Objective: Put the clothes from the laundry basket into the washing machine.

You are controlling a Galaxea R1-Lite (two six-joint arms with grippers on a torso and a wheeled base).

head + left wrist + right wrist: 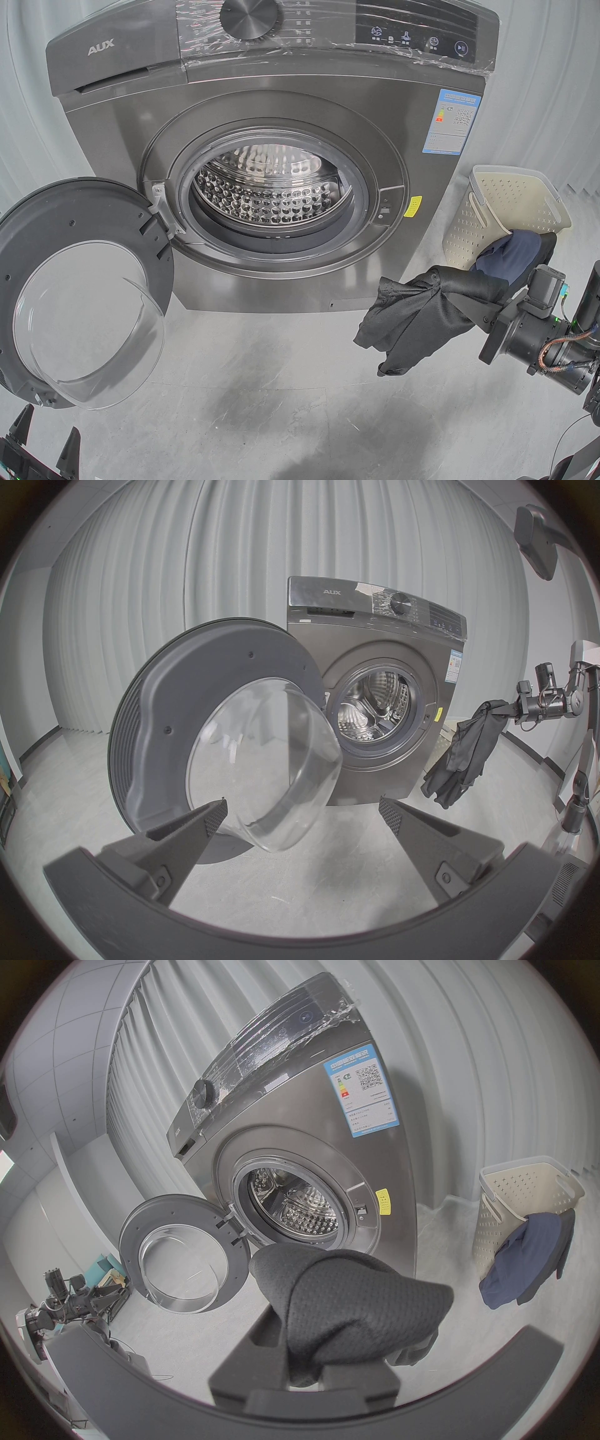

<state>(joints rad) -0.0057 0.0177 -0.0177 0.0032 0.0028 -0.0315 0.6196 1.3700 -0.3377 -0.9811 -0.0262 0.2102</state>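
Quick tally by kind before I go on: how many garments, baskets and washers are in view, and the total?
Washing machines: 1, the grey front-loading washing machine.
Laundry baskets: 1, the cream perforated plastic laundry basket.
Garments: 2, a dark grey knit garment in the right gripper, a navy blue garment draped over the basket's rim.
Darker edge beside the navy one: cannot tell.
Total: 4.
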